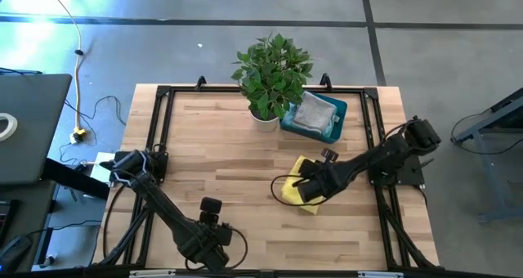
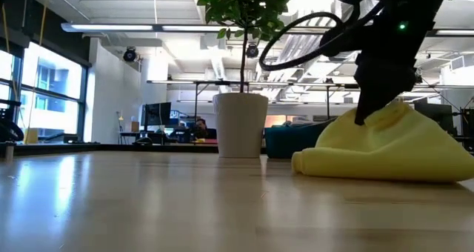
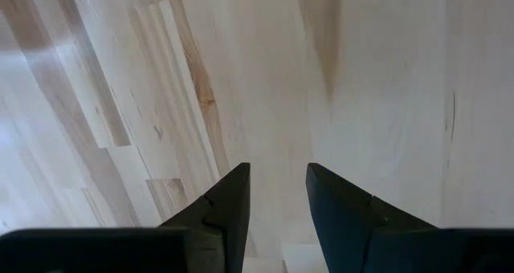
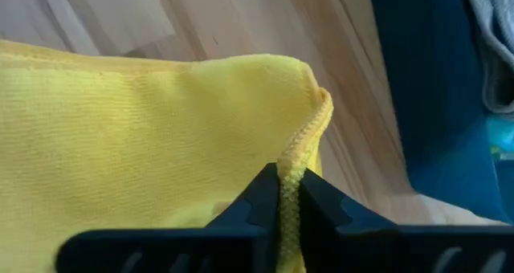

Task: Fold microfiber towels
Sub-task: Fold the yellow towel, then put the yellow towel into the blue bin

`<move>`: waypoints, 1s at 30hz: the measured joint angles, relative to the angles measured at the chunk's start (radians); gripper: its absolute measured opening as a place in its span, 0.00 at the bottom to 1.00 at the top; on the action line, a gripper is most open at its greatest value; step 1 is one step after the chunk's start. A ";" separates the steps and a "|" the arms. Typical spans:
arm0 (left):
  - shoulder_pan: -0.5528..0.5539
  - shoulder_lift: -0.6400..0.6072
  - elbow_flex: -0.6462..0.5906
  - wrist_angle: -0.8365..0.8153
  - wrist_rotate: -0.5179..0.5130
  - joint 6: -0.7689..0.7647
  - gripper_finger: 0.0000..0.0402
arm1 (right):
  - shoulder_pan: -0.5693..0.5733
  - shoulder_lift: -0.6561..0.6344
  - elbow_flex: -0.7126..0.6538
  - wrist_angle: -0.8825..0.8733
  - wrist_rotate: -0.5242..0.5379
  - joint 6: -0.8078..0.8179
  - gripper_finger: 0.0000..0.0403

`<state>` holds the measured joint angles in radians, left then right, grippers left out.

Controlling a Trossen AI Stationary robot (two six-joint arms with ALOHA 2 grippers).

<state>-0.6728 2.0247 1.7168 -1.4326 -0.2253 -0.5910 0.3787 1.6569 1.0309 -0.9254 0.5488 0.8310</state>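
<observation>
Wooden counter [image 1: 245,147] holds a soft, light yellow towel [image 1: 301,195]. Right pincer [image 4: 289,194] is closed, pinching its stitched edge, a good spot to hold. Left pincer [image 3: 277,201] waits near the front, open and empty.

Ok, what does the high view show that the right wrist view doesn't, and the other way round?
Only the high view shows the left hand waiting open near the table's front edge, the potted plant, and the whole layout of the teal bin beside it. Only the right wrist view shows the right hand pinching the stitched hem of the yellow towel, fingers closed on the fabric. Both show the yellow towel, the grey cloth in the bin, and the wooden tabletop.
</observation>
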 joint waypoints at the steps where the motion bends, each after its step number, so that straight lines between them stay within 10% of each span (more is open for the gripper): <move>1: 0.002 0.000 0.000 0.000 0.000 0.000 0.28 | -0.004 0.000 0.000 -0.001 0.000 -0.006 0.08; 11: 0.026 0.000 0.000 -0.001 0.000 0.000 0.28 | -0.019 0.000 0.030 -0.208 0.048 0.068 0.44; 30: 0.001 0.000 0.000 -0.011 0.001 0.009 0.28 | 0.144 0.075 -0.035 0.530 -0.237 0.016 0.43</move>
<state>-0.6720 2.0247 1.7168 -1.4441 -0.2241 -0.5818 0.5226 1.7320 0.9957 -0.3950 0.3121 0.8467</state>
